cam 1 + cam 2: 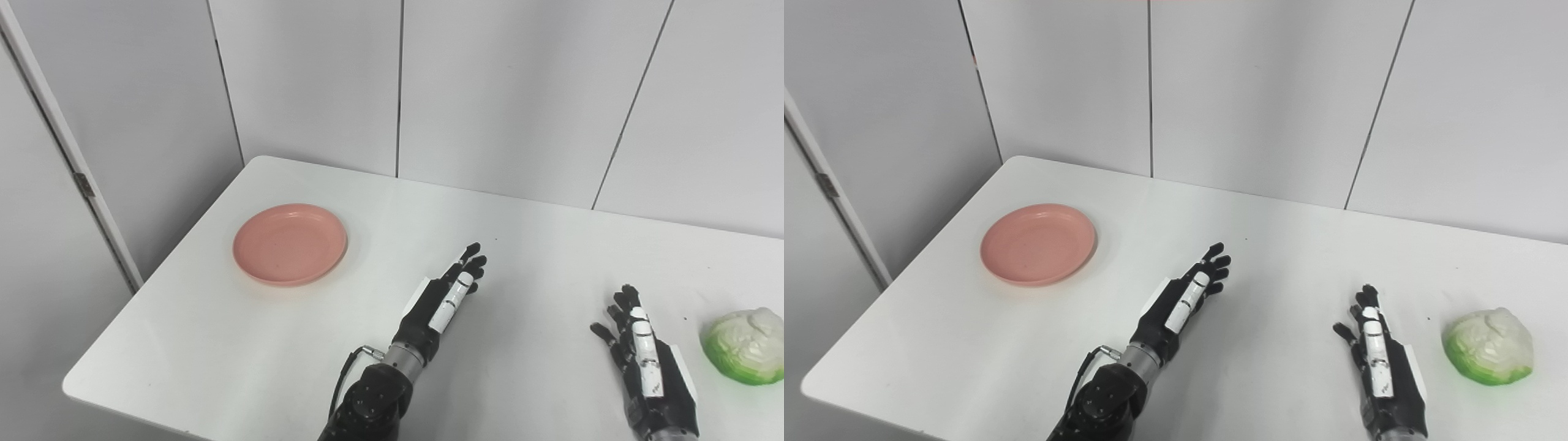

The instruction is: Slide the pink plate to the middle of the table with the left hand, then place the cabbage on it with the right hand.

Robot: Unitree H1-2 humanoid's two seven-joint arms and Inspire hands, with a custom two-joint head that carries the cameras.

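The pink plate [290,244] lies flat at the left side of the white table [380,208] and holds nothing. My left hand [450,291] hovers over the table's middle, well to the right of the plate, fingers straight and apart, holding nothing. At the right edge rests the green and white cabbage [1488,346]. My right hand [1375,349] is just left of the cabbage, not touching it, fingers extended and open.
The table's left edge and rounded front corner [79,383] drop off beside a grey wall with a door frame [79,177]. White wall panels [508,92] stand right behind the table's back edge.
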